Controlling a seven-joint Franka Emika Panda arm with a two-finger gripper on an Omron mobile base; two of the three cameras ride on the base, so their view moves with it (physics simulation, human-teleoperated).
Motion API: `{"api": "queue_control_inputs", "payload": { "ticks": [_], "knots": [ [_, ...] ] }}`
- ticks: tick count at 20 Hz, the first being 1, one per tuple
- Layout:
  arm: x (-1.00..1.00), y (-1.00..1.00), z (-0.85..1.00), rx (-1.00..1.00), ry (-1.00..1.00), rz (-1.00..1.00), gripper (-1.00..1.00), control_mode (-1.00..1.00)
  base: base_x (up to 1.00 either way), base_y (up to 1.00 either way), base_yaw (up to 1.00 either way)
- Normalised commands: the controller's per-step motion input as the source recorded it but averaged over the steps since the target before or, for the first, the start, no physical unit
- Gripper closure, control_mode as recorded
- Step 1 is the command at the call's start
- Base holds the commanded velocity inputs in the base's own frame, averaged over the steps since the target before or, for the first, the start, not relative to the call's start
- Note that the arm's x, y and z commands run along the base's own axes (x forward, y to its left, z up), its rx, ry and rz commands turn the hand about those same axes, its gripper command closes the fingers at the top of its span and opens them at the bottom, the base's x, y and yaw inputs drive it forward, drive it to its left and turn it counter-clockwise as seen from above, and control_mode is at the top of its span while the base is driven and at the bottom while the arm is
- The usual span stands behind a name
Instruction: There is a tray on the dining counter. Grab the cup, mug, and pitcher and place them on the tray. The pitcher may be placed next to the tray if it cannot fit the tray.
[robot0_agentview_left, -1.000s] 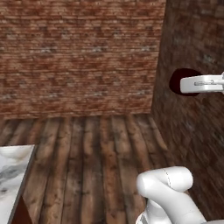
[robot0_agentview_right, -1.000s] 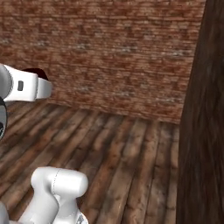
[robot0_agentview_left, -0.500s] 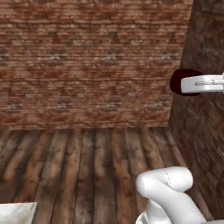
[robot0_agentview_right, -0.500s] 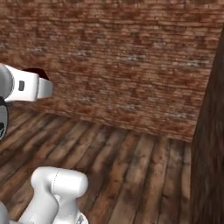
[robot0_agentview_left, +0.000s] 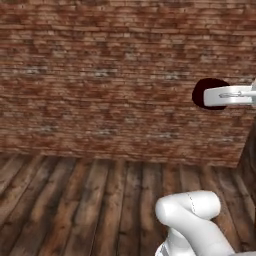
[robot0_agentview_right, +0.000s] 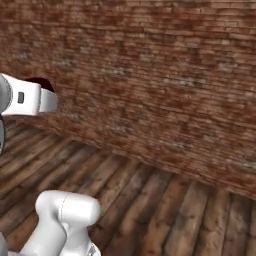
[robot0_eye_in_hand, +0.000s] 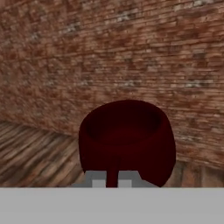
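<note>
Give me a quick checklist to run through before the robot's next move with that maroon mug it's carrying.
1. Grip on mug: ok, gripper shut on its near wall.
2. Mug upright: ok, its mouth faces up in the hand view.
3. Mug clear of brick wall: ok, carried in open air.
4. Wood floor ahead clear: ok.
5. Tray in sight: not ok, keep turning.
6. Room left on tray: cannot tell.

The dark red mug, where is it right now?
The mug is held up in the air in the shut gripper, in front of the brick wall; the left base view shows it at the right edge, above the wooden floor.
</note>
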Motion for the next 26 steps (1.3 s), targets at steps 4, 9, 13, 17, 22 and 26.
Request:
{"api": "queue_control_inputs", "payload": {
  "ticks": [4, 9, 13, 17, 22, 26],
  "knots": [
    [0.0, 0.0, 0.0, 0.0, 0.0, 0.0, 1.0, 1.0, 1.0, 0.0, 0.63],
    [0.0, 0.0, 0.0, 0.0, 0.0, 0.0, 1.0, 1.0, 1.0, -0.06, 0.85],
    [0.0, 0.0, 0.0, 0.0, 0.0, 0.0, 1.0, 1.0, 1.0, -0.1, 0.89],
    [0.0, 0.0, 0.0, 0.0, 0.0, 0.0, 1.0, 1.0, 1.0, -0.11, 0.86],
    [0.0, 0.0, 0.0, 0.0, 0.0, 0.0, 1.0, 1.0, 1.0, -0.26, 0.75],
    [0.0, 0.0, 0.0, 0.0, 0.0, 0.0, 1.0, 1.0, 1.0, -0.56, 0.56]
  ]
}}
